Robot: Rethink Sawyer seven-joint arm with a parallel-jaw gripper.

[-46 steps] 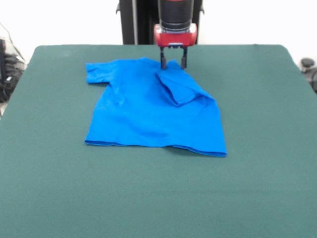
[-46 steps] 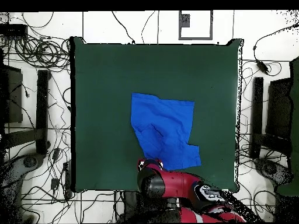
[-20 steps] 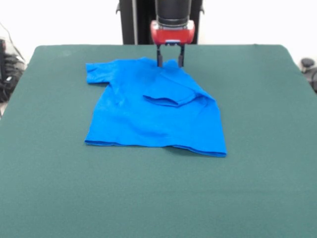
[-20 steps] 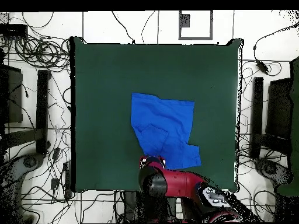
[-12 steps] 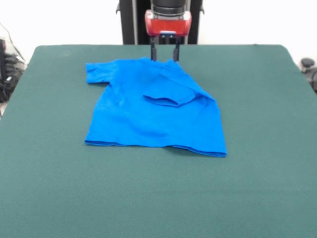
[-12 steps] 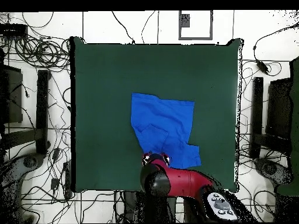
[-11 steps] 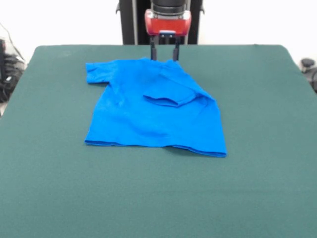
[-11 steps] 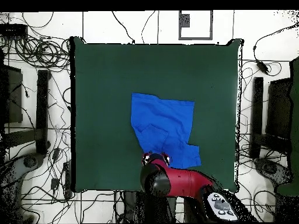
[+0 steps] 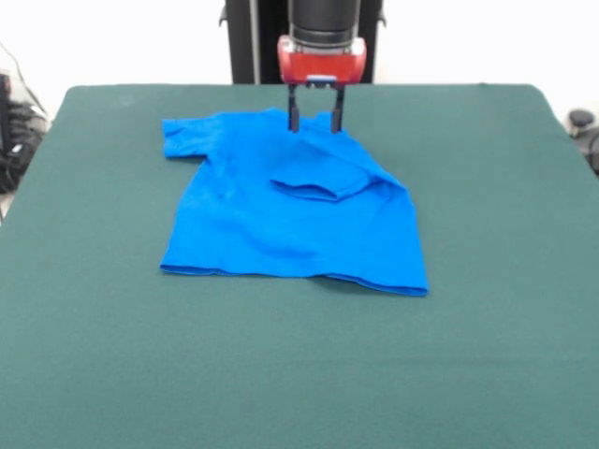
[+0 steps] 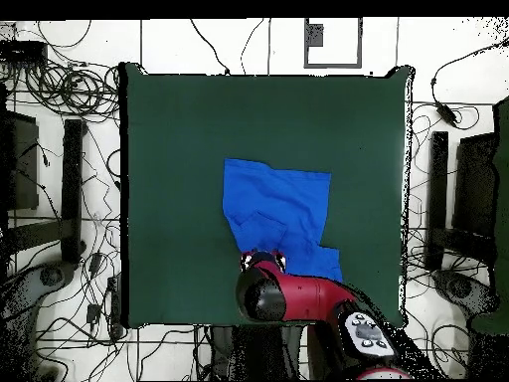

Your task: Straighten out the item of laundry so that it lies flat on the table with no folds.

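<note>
Front view, left to right: cables [image 9: 17, 131] hang beside the bench [image 9: 84, 355] at its left edge. The blue T-shirt [image 9: 281, 220] lies on the far centre of the bench, slightly left of middle; its left sleeve [image 9: 184, 137] is spread flat, while its right sleeve [image 9: 316, 175] is folded inward over the chest, leaving a raised flap. The hem runs across the near side and lifts a little at the right corner. The gripper [image 9: 314, 122] stands at the collar edge, fingers spread apart, tips well above the fabric, nothing held. Overhead, the arm [image 10: 298, 295] covers the shirt's near edge; cables [image 10: 60, 85] litter the floor around the bench.
</note>
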